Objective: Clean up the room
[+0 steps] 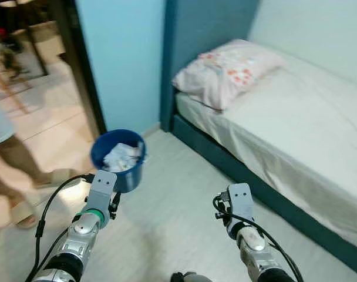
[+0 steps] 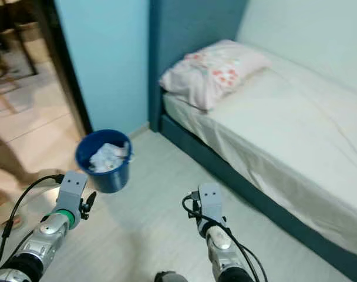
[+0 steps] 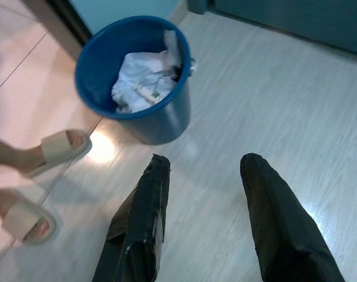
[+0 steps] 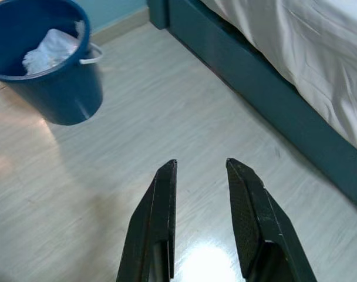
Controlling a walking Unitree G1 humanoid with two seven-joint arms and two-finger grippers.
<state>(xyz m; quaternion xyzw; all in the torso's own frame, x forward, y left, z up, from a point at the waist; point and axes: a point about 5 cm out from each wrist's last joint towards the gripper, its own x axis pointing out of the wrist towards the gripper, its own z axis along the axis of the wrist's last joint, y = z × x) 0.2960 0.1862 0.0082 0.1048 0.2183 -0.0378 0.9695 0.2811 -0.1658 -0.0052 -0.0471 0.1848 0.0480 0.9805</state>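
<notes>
The floor [image 1: 178,205] is pale wood-look plank in the bedroom, changing to glossy pinkish tile past the doorway. On the planks stands 1 blue bucket [image 1: 118,158] near the door frame, upright, with crumpled white paper [image 3: 144,79] inside (its white handle hangs at the rim). Just beyond it, on the tile, a person's 2 feet in beige slippers [image 3: 58,148] rest flat. The bed [image 1: 296,135] sits on the floor along the wall, its teal base touching the planks, a white sheet over the mattress. 1 pillow [image 1: 225,70], pink-white with red print, lies at the head end.
</notes>
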